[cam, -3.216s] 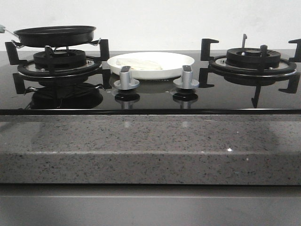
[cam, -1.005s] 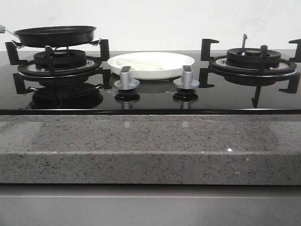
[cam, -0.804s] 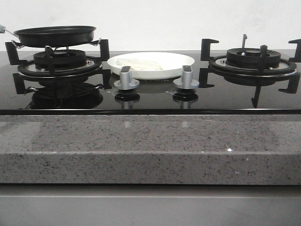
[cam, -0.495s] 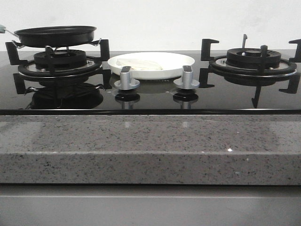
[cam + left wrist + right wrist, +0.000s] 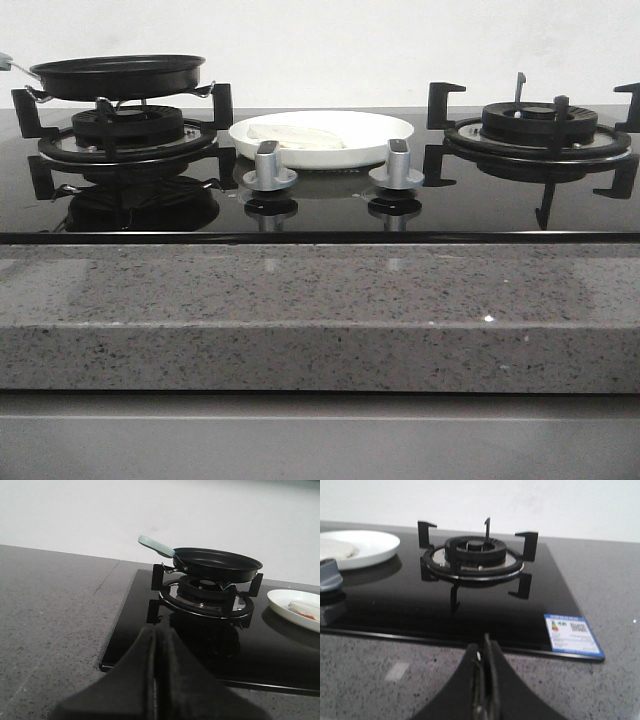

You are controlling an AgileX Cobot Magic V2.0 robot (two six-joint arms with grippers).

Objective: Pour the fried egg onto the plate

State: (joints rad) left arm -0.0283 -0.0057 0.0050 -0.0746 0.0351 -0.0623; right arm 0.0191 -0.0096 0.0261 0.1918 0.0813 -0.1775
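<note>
The fried egg (image 5: 296, 136) lies flat on the white plate (image 5: 375, 128) at the middle back of the black hob; both also show in the left wrist view, the egg (image 5: 306, 610) on the plate (image 5: 282, 601), and in the right wrist view, the egg (image 5: 335, 549) on the plate (image 5: 375, 545). The black frying pan (image 5: 118, 75) with its pale green handle (image 5: 155, 545) rests on the left burner and looks empty. My left gripper (image 5: 155, 645) is shut and empty, over the counter near the hob's front left corner. My right gripper (image 5: 485, 647) is shut and empty, over the counter in front of the right burner. Neither gripper shows in the front view.
The right burner (image 5: 538, 130) has raised black pan supports. Two silver knobs (image 5: 269, 166) (image 5: 396, 164) stand in front of the plate. A speckled grey stone counter (image 5: 320, 300) frames the glass hob. A blue label (image 5: 572, 634) sits on the hob's front right corner.
</note>
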